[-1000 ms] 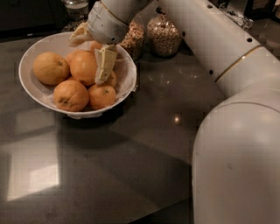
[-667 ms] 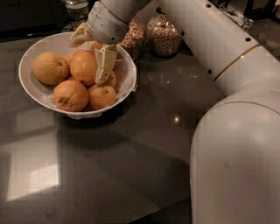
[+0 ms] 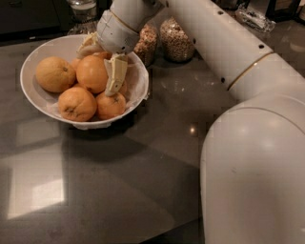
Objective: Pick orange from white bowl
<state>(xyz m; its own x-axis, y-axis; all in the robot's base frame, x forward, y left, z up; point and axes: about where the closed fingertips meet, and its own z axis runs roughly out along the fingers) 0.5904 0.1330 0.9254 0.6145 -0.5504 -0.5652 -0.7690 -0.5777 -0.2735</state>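
Note:
The white bowl (image 3: 33, 97) stands at the left of the dark table and holds several oranges on a crinkled white lining. My gripper (image 3: 101, 61) reaches down into the bowl from the top. Its cream fingers (image 3: 116, 74) sit on either side of the middle orange (image 3: 91, 74) but do not press against it yet. The orange still rests among the others in the bowl. Three more oranges lie at the left (image 3: 55, 74), front left (image 3: 77, 104) and front (image 3: 110, 105).
Two glass jars of grains (image 3: 175, 40) stand just behind and to the right of the bowl. Another glass (image 3: 82, 9) stands at the back. My white arm (image 3: 248, 143) fills the right side of the view.

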